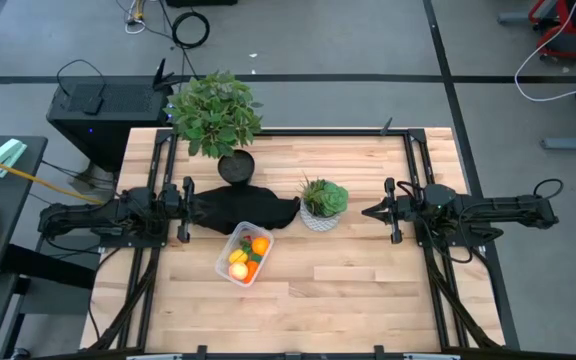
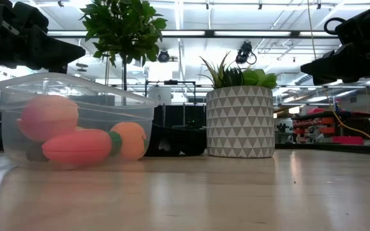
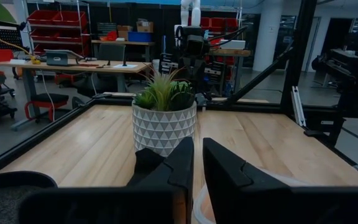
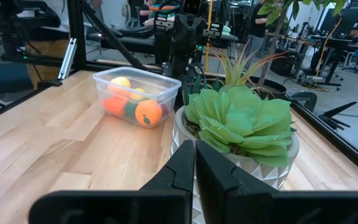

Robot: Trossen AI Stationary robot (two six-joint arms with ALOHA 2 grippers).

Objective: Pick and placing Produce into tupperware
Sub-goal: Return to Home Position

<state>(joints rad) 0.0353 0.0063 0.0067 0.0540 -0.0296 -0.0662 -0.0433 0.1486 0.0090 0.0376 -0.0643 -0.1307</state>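
Observation:
The clear tupperware (image 1: 230, 247) stands on the table between the arms, nearer the left one, and shows in the low view (image 2: 76, 86) and the right wrist view (image 4: 160, 79). Inside lie a round orange (image 1: 259, 245), a yellow piece (image 1: 238, 258), a pink-red fruit (image 2: 47, 115) and a carrot (image 2: 79, 146) with a green top. My left gripper (image 1: 200, 208) hangs slightly open above the table, just left of and beyond the container. My right gripper (image 1: 366, 211) is shut, hovering right of the white pot and pointing at it. Neither touches anything.
A white patterned pot (image 1: 320, 215) with a green succulent stands between the grippers, right of the container. A taller leafy plant in a dark pot (image 1: 234, 165) is behind it. A black mat-like thing (image 1: 253, 208) lies beyond the container. Black rails (image 1: 413, 170) frame the table.

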